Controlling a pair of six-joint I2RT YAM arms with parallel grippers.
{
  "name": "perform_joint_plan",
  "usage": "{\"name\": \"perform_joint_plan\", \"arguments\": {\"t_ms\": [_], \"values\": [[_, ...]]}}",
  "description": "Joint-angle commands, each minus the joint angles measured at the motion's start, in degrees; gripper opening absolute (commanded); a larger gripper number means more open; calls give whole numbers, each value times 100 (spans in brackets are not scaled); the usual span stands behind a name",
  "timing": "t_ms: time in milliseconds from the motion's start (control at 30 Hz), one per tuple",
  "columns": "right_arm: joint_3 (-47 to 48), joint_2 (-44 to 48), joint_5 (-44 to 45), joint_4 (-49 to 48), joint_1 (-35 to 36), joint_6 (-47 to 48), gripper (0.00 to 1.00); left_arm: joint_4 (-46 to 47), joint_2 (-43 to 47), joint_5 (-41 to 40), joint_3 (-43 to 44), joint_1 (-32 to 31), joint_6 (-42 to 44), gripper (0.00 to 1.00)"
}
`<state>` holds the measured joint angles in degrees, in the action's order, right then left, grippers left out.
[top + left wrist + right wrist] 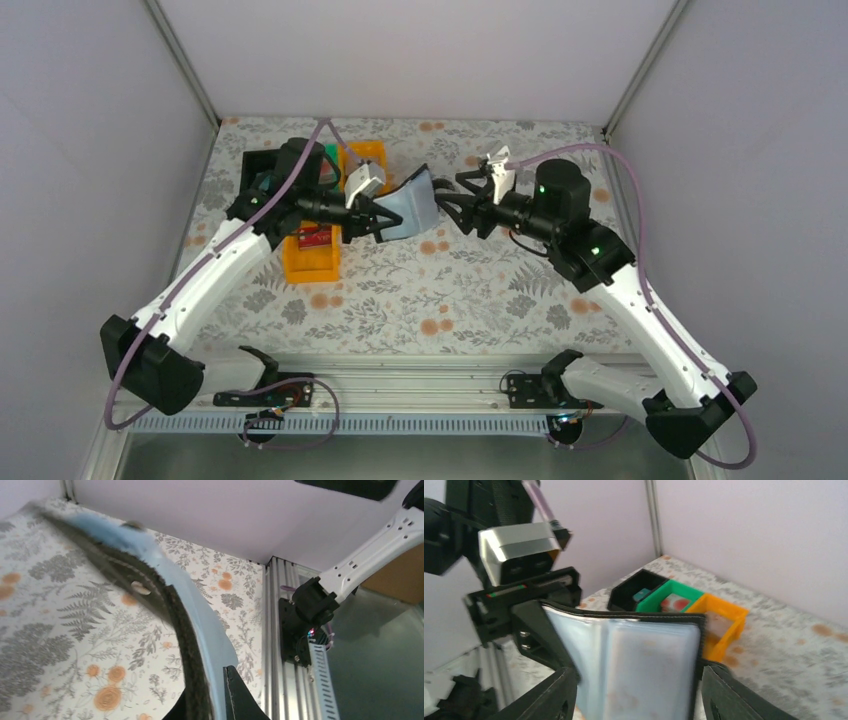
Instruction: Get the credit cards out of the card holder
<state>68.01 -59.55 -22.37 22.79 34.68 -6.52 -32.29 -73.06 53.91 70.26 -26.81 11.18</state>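
So the black-edged folding card holder [412, 203] with the pale blue-grey soft inside is up off the flower-print table [450, 300], hanging a bit toward 12 o'clock from the table's middle. The left gripper [378, 218] has it by the edge at its 8 o'clock side. In the left wrist view the fingers [239, 695] are pinched tight on the dark border, so that claw is clamped closed on it. The right gripper [452, 200] sits at the holder's 3 o'clock with its jaws spread wide. From its own camera the two panels fill the gap between the fingers [551, 697], and I can't tell if either one touches. The pockets are too blurry to say if anything's inside.

A flat red card [315, 237] lies in the near orange plastic tray [312, 262], at 8 to 9 o'clock from the holder. At 10 to 11 o'clock there's a row of trays:
- square black tray [624, 594] with a small teal card [642, 595]
- green tray [684, 587] with a whitish-and-red card [674, 602]
- second orange tray [726, 612]
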Motion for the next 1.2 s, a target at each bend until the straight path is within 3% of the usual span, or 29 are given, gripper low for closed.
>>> {"name": "perform_joint_plan", "arguments": {"t_ms": [0,200,300,433,533,700,867,1167], "values": [[164,150,578,423,-62,840,60,-163,291,-31,8,-14,1104,2],[-306,500,414,126,-75,1259,63,-685,458,79,42,-32,2366,2],[-340,483,-215,102,-72,1391,63,-1089,484,-204,162,-33,3207,2],[-553,535,-2055,-304,-66,1414,63,-865,502,-1038,281,-37,3136,2],[-796,492,-2549,-600,-58,1297,65,-886,511,-593,351,-35,2908,2],[-1098,630,-2377,-686,-66,1460,66,-788,531,-421,341,-37,2632,2],[-1299,758,-1924,-747,-62,1560,71,-894,588,-532,367,-35,2927,2],[-1358,473,-2128,-1040,-66,1387,69,-763,616,-530,372,-35,2673,2]]}}
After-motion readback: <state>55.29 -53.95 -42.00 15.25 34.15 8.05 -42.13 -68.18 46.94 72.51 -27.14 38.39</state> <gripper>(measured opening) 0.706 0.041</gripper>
